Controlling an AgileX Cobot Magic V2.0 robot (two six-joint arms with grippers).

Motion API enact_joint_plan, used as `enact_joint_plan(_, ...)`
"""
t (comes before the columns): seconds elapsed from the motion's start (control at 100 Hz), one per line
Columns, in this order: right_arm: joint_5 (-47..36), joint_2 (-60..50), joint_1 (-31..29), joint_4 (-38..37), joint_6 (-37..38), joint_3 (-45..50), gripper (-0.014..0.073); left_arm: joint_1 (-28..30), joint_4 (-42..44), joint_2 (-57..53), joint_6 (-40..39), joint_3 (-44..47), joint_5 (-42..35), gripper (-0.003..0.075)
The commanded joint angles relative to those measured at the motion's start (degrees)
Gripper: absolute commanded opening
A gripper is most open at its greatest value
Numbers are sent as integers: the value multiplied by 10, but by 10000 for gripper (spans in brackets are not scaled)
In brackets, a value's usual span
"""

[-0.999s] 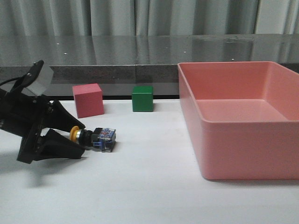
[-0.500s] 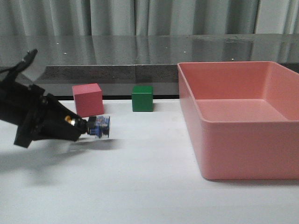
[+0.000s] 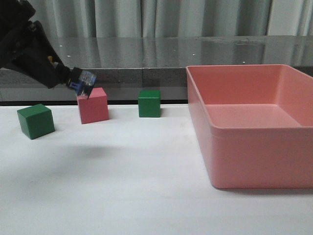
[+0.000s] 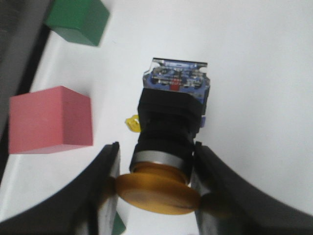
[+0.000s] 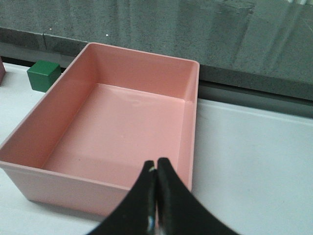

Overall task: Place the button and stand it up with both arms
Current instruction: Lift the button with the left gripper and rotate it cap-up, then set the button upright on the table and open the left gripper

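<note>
The left gripper (image 3: 61, 73) clamps the button (image 3: 82, 82) by its yellow cap, holding it in the air at the far left above the pink cube (image 3: 93, 105). Only the left wrist view shows the cap (image 4: 157, 192) pinched between both fingers. The right gripper (image 5: 156, 169), unseen from the front, hangs with jaws pressed together, empty, in front of the pink bin (image 5: 27, 129).

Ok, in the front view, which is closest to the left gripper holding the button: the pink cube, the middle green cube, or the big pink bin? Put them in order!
From the left gripper, in the front view:
1. Pink cube, just below and right of the held button.
2. Middle green cube, farther right along the back.
3. Pink bin, far over on the right side.
</note>
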Motion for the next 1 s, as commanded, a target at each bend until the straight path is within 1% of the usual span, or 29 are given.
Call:
enact_joint_plan(0.0,-43,5,-3,-14,2,-15,-62,-45,122,-22,-98,-40,24,-19)
enact_joint_plan(0.08,-43,5,-3,-14,2,-15,-62,-91,231,-20,-165,-45,16,-19)
enact_joint_plan(0.1,-43,5,-3,-14,2,-15,-62,-102,247,-20,-179,-45,12,-19)
enact_joint_plan(0.22,-43,5,-3,-14,2,-15,-62,-159,375,-10,-241,-45,3,-19)
enact_joint_plan(0.31,-44,5,-3,-14,2,-15,-62,-195,449,3,-279,-45,1,-19)
enact_joint_plan(0.43,-44,5,-3,-14,2,-15,-62,-230,539,29,-307,-45,0,-19)
enact_joint_plan(0.55,-44,5,-3,-14,2,-15,-62,-249,585,58,-307,-45,-1,-19)
enact_joint_plan(0.65,-44,5,-3,-14,2,-15,-62,-259,607,78,-307,-45,-1,-19)
enact_joint_plan(0.909,-44,5,-3,-14,2,-15,-62,-264,610,94,-319,-45,-3,-15)
enact_joint_plan(0.989,-44,5,-3,-14,2,-15,-62,-264,610,94,-319,-45,-3,24)
